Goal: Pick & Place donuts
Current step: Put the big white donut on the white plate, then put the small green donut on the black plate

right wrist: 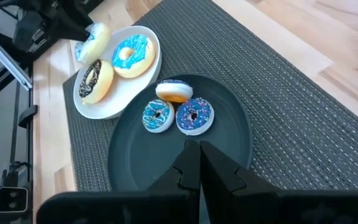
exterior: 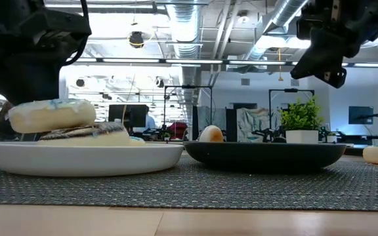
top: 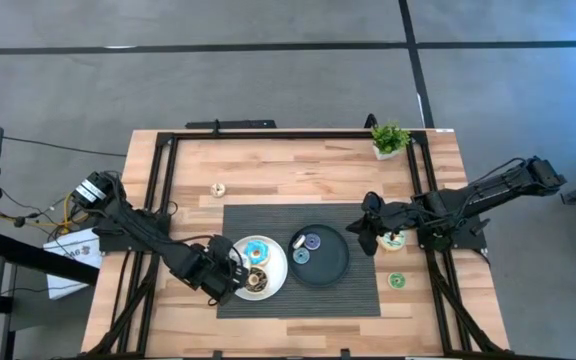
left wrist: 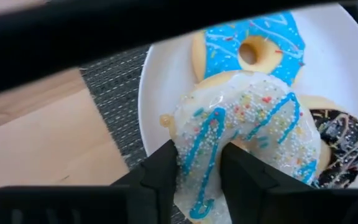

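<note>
Left claw: the left gripper (left wrist: 199, 163) pinches the rim of the white-iced toy donut with blue drizzle and sprinkles (left wrist: 247, 134), one dark finger inside its hole and one outside, at the edge of the round white plate (left wrist: 151, 93).
White donut: it leans across its two neighbours, tilted, not flat. It looks light and stiff, a moulded toy with glossy icing, so probably a bit slippery; the ring wall already between the fingers seems the sound place to hold.
Beyond the left claw: the blue-iced donut (left wrist: 253, 46) and the chocolate-iced donut (left wrist: 339, 146) lie flat on the same plate, both touching the white one.
Middle: the round black plate (right wrist: 129, 171) just ahead of the right claw holds three small donuts, the blue mini (right wrist: 158, 116), the purple-blue mini (right wrist: 194, 116) and a third mini standing on edge (right wrist: 173, 90), close together.
Right claw: the right gripper (right wrist: 197, 163) hovers beside the black plate, fingers pressed together, holding nothing.
Right of it: a pale green-iced donut (top: 393, 240) sits just beside the right claw; a small green mini (top: 396, 281) lies nearby on the wooden table (top: 298, 170).
</note>
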Robot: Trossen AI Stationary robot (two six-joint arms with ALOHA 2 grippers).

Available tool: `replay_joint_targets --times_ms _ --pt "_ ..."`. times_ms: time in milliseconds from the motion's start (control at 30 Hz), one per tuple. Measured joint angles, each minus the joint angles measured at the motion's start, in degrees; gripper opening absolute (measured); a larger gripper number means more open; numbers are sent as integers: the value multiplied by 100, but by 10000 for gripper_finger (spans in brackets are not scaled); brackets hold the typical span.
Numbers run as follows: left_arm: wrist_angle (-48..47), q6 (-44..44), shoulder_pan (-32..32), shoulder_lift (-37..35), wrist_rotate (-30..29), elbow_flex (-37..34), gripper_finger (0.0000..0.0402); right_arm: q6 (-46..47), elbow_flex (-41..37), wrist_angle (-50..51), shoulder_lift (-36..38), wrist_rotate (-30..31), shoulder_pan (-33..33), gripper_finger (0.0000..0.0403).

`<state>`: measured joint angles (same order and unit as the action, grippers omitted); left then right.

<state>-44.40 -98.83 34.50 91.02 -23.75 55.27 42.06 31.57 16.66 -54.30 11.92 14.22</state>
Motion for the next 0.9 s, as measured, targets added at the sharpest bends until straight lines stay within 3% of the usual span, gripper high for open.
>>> replay_joint_targets --times_ms 500,767,900 --pt "37 3 -15 0 267 0 235 -4 0 -260 -2 7 0 1" --pt "26 70 -15 -20 340 2 256 -4 0 -260 -2 13 0 1" --pt "-8 77 -15 -237 97 2 257 -4 0 -260 -2 14 0 1"
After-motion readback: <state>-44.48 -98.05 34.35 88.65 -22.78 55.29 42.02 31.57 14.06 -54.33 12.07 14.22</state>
